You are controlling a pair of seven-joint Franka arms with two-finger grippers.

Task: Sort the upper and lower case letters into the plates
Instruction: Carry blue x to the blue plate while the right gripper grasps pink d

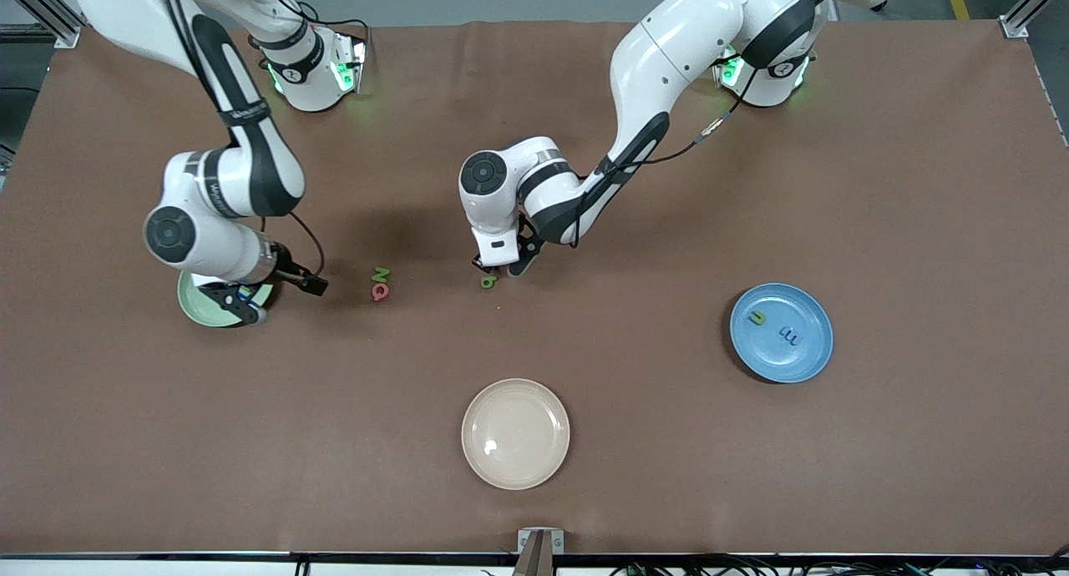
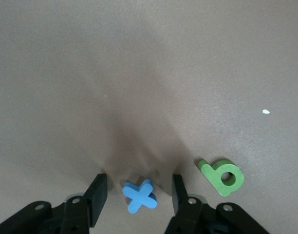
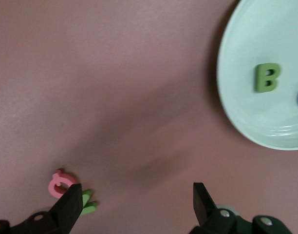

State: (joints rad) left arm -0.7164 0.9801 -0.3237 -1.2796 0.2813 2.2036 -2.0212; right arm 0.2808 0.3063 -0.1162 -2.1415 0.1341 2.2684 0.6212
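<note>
Fingers (image 2: 96, 197) of the left pincer (image 1: 501, 265), black and blocky, parted on either side of a small blue x-shaped letter (image 2: 139, 196), not touching it. Flat, matte piece with rounded arms, foam-like, lying on the brown worktop (image 1: 668, 442) squarely between the two tips. Just beside it, a green lowercase b (image 2: 221, 176) of the same thick flat make, with a round hole through its bowl, flat on the worktop near the middle. Farther toward the right arm's end, a green N (image 1: 381, 274) and a pink Q (image 1: 380, 291) touching each other, the Q nearer to the front camera. Over the edge of the mint green plate (image 1: 200, 305), the right pincer (image 1: 250, 302), fingers spread wide and holding nothing. Smooth, glossy and shallow, that plate, with a faint ridged rim, at the right arm's end and partly covered by the wrist above it; inside, a green capital B (image 3: 266, 77) and a sliver of something blue at the frame's edge. On the left arm's side, the blue plate (image 1: 806, 359), round and shallow, carrying a small green letter and a small blue one, too small to read. Nearest the front camera, between the two, a cream-beige plate (image 1: 515, 433) with a shiny spot. Worktop surface dull, finely grained, brown throughout.
</note>
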